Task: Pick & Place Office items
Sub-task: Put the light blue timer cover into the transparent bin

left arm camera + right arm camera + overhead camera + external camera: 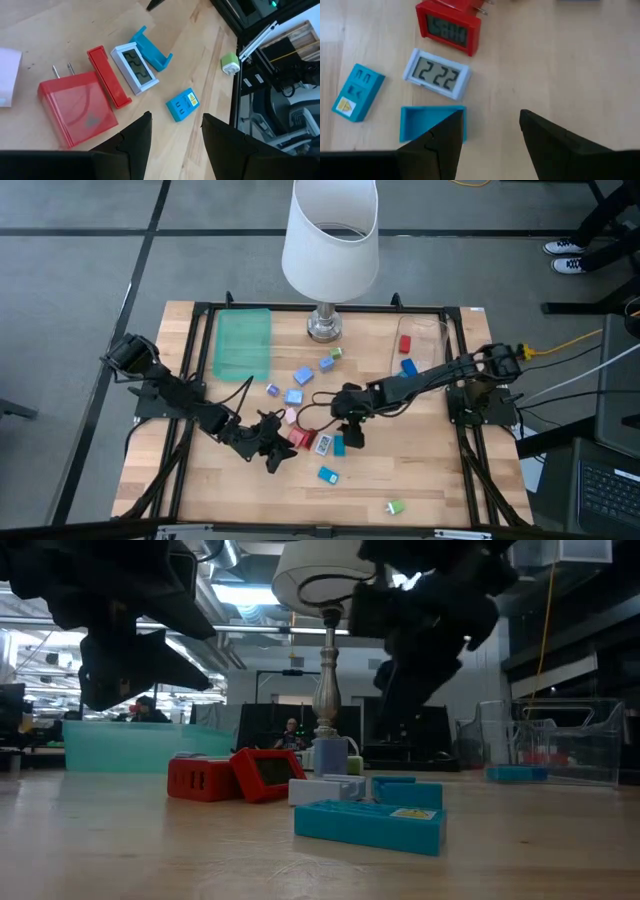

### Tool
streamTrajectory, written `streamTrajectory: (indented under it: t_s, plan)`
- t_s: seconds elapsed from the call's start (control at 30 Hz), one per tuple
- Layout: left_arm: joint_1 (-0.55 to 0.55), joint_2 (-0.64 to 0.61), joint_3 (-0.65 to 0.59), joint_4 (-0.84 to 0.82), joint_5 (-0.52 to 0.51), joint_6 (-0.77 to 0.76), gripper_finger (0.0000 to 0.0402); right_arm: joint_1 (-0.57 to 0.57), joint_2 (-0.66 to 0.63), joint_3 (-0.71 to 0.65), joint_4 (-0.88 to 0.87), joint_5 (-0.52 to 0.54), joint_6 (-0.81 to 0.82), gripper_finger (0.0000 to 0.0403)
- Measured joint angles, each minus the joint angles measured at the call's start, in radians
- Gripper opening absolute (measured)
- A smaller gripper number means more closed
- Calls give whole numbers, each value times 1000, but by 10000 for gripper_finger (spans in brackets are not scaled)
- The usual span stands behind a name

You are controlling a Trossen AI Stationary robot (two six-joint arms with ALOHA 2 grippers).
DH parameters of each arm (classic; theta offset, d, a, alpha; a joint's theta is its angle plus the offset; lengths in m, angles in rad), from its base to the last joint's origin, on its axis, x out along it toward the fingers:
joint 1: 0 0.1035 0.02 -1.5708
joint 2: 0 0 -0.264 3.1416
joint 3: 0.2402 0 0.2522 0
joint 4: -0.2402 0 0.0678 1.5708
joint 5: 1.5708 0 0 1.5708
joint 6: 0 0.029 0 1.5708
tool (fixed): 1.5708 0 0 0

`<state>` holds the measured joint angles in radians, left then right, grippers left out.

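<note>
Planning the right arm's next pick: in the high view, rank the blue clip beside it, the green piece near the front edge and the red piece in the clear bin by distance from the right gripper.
From the right gripper:
1. Blue clip, right beside it.
2. Green piece, near the table's front edge.
3. Red piece, in the clear bin at the back right.

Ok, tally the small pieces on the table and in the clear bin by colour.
Blue or teal pieces: 6
Red pieces: 3
Green pieces: 2
Pink piece: 1
White piece: 1
Purplish piece: 1
Total: 14
</note>
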<state>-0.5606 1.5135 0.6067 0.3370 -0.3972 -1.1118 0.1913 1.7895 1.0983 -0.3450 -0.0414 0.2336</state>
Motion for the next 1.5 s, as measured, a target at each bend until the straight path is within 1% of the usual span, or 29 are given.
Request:
streamTrajectory:
  t_s: [0.1, 0.27, 0.83, 1.13, 1.27, 1.33, 1.4, 1.5]
  plan:
    - [0, 0, 0, 0, 8, 10, 168, 1, 49, 27, -11, -4, 16, 203]
    - [0, 0, 0, -6, 30, 38, 168, 0, 93, 37, -18, -48, 72, 203]
    - [0, 0, 0, -5, 33, 62, 168, 23, 98, 37, -27, -55, 109, 203]
    - [0, 0, 0, -5, 35, 69, 168, 27, 159, 42, -20, -54, 128, 203]
    - [0, 0, 0, -5, 39, 70, 168, 18, 162, 42, -18, -38, 144, 200]
    - [0, 0, -1, -5, 42, 75, 168, 8, 163, 41, -19, -33, 148, 185]
    - [0, 0, -1, -5, 42, 77, 168, -2, 164, 41, -19, -39, 153, 154]
    - [0, 0, -1, -5, 43, 79, 168, -17, 165, 40, -10, -49, 171, 78]
